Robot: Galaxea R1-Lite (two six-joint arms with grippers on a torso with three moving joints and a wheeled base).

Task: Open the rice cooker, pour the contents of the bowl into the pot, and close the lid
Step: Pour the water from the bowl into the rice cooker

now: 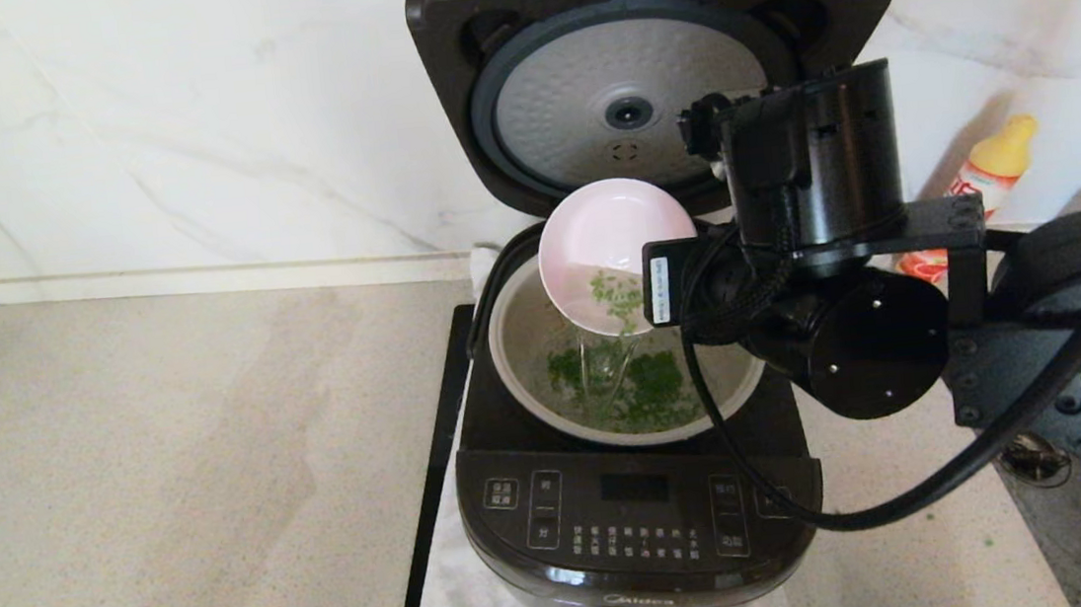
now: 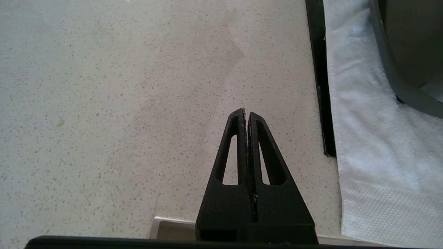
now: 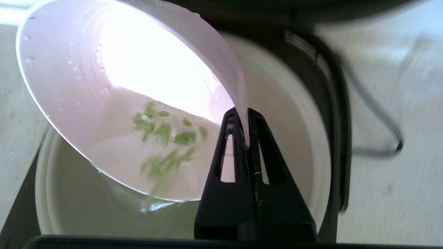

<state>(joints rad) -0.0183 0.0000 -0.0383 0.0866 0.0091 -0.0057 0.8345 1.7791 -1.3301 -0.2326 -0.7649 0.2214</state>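
Over pot [image 1: 520, 345], bowl [image 1: 609, 237] in right claw [image 3: 244, 116]

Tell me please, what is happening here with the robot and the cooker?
The right gripper is shut on the rim of a round pale pink bowl, tipped over the round pale grey-beige pot of the large glossy black rice cooker. Water and chopped green bits are running into the pot; some greens remain in the bowl. The black hinged lid stands open. The left gripper is shut, idle above the speckled counter.
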